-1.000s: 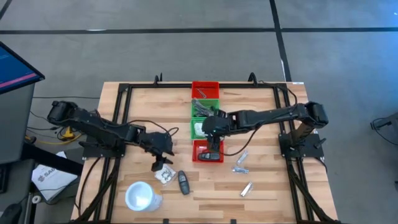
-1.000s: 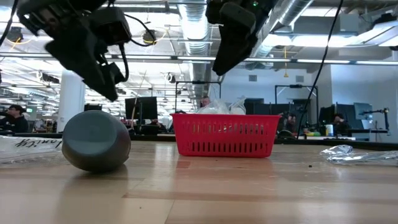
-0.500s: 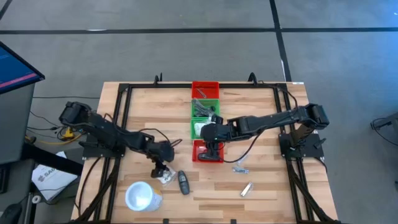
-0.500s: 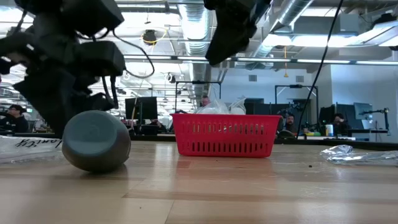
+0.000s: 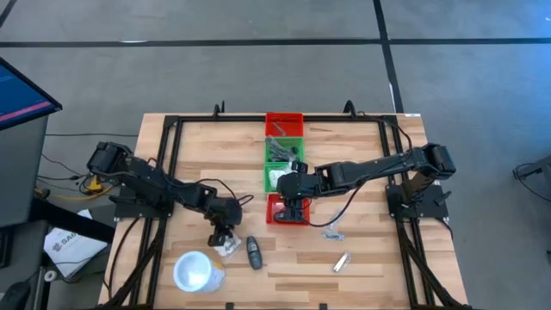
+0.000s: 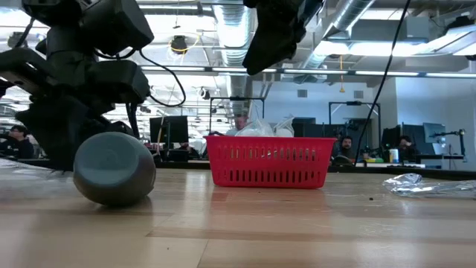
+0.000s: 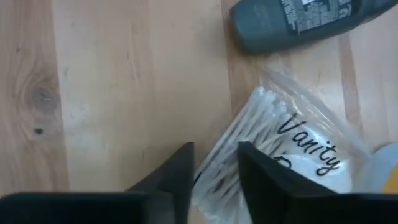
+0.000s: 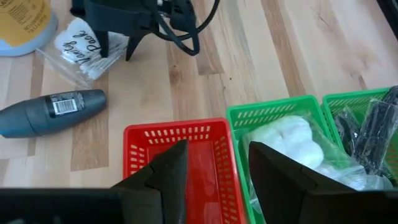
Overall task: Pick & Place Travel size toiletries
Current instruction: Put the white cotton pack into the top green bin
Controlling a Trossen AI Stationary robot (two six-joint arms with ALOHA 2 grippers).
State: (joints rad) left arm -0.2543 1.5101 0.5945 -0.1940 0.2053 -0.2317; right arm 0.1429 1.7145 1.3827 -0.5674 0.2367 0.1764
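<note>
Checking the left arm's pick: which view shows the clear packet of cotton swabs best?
The left wrist view: the packet lies at its lower right, swabs and lettering plain, at the left gripper fingertips. The right wrist view shows it smaller, under that gripper. The high view gives a pale speck; the low view shows a sliver at its left edge.

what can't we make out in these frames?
- Left gripper grip on the vanity packet: fingers straddle its edge; contact unclear, left wrist view cuts it off.
- Near red bin contents: right gripper covers it in the high view; right wrist fingers block its floor.
- Silver tubes: too small to read, high view.
- Packet lettering: unreadable at the left edge, low view.
</note>
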